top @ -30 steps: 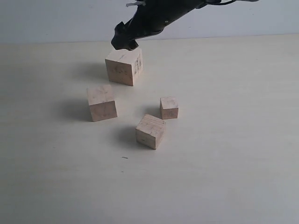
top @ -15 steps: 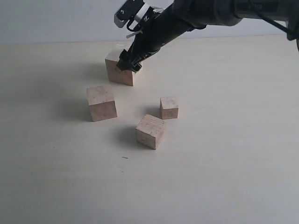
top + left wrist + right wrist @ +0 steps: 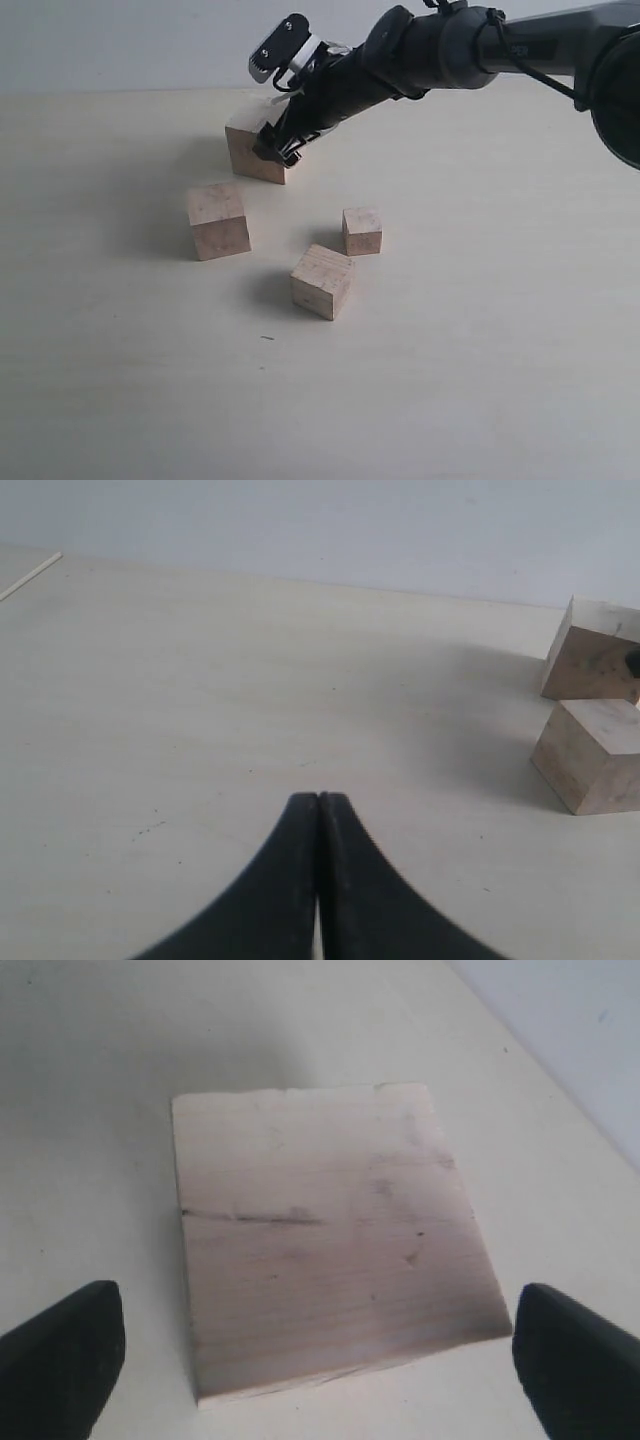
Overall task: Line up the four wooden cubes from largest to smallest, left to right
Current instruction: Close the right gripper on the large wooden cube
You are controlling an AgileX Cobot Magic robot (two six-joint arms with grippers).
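Note:
Four pale wooden cubes stand on the table. The largest cube (image 3: 250,152) (image 3: 330,1230), scuffed with dark marks, is at the back. The second-largest cube (image 3: 217,220) is left of centre, the third cube (image 3: 322,281) is nearest the front, and the smallest cube (image 3: 362,231) sits to the right. My right gripper (image 3: 283,140) (image 3: 320,1370) is open, low over the largest cube, one finger on each side and not touching it. My left gripper (image 3: 318,802) is shut on nothing, over bare table; it sees the largest cube (image 3: 592,665) and the second-largest (image 3: 600,755) off to one side.
The pale table top (image 3: 480,330) stretches bare to the right and the front. A light wall (image 3: 120,40) closes the back. The right arm (image 3: 450,50) reaches in from the upper right above the table.
My right gripper has dropped from above the largest cube's back edge down over its right side, and the arm has swung lower into view. The cubes have stayed put.

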